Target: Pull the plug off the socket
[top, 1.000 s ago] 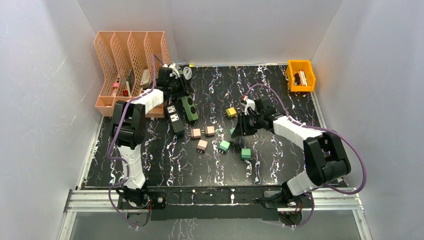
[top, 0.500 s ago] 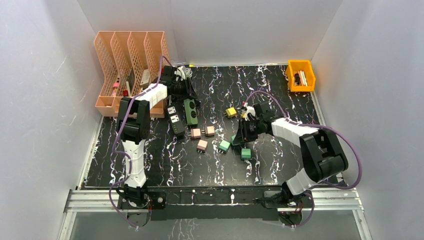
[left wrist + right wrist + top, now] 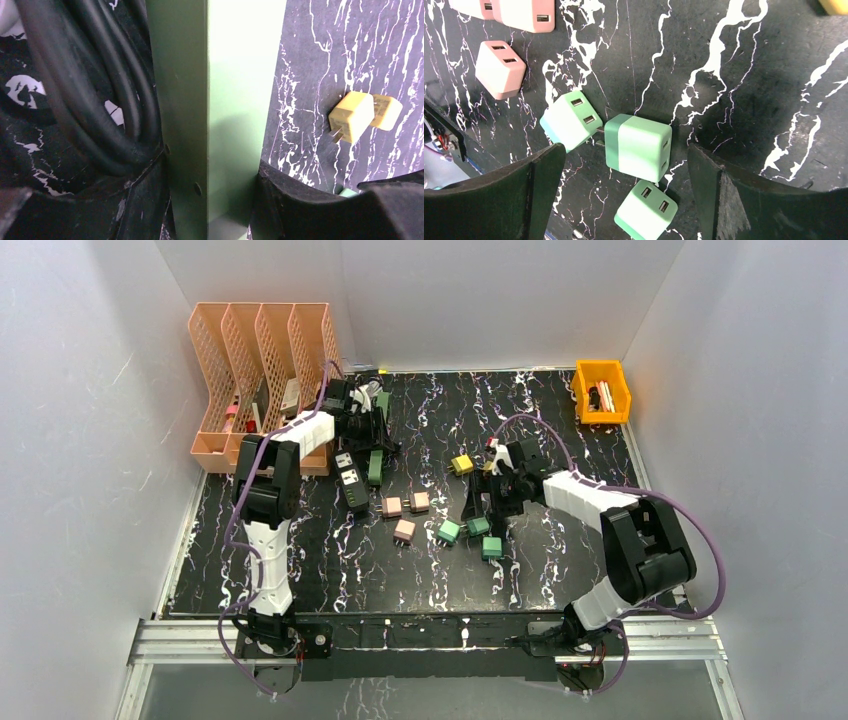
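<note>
The green socket strip (image 3: 375, 467) is tipped up on its long edge at the back left of the table. My left gripper (image 3: 372, 435) holds it around its middle. In the left wrist view the strip (image 3: 220, 100) fills the gap of the left gripper (image 3: 212, 200), with both fingers against its sides. A green plug (image 3: 478, 527) lies loose on the table, apart from the strip. My right gripper (image 3: 487, 502) hovers over it, open. In the right wrist view this plug (image 3: 639, 147) lies between the wide-spread fingers of the right gripper (image 3: 625, 150), touching neither.
Two more green plugs (image 3: 449, 532) (image 3: 492, 547), pink plugs (image 3: 404, 530) and a yellow plug (image 3: 462, 463) lie mid-table. A black power strip (image 3: 350, 478) lies beside the green one, with coiled black cable (image 3: 90, 90). An orange file rack (image 3: 260, 360) stands back left, a yellow bin (image 3: 601, 390) back right.
My right gripper has opened and the green plug it carried now lies on the table among the other green ones. The green socket strip has turned from flat onto its edge.
</note>
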Controlling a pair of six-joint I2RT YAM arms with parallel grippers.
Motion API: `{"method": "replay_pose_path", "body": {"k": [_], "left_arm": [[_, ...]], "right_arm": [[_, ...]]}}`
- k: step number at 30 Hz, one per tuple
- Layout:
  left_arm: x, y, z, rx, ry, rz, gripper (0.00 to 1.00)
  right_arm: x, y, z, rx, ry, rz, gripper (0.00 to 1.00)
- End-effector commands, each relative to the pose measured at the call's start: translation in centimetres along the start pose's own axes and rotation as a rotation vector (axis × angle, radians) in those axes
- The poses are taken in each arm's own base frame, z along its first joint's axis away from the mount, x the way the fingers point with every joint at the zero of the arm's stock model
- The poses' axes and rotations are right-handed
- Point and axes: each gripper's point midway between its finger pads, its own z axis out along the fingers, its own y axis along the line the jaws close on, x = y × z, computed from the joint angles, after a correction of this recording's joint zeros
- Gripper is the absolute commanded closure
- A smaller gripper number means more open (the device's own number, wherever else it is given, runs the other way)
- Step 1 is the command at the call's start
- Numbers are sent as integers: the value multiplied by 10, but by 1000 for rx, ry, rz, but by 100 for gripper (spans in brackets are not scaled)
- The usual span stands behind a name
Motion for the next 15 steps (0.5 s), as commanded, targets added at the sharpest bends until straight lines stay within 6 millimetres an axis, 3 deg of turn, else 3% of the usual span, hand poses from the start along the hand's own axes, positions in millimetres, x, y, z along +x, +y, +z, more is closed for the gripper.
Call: {"method": "replay_pose_path", "body": {"k": [1, 11, 15], "left_arm": [[-25, 3, -37, -75, -62, 73, 50], [-45, 23, -69, -174, -125, 91, 43], [-49, 15, -83, -165, -166, 106, 22]], "right_arm": [[-33, 12, -19, 7, -117, -58, 2], [-44, 21, -37, 5, -190, -102, 2], [-44, 23, -38, -8, -193, -112, 1]]}}
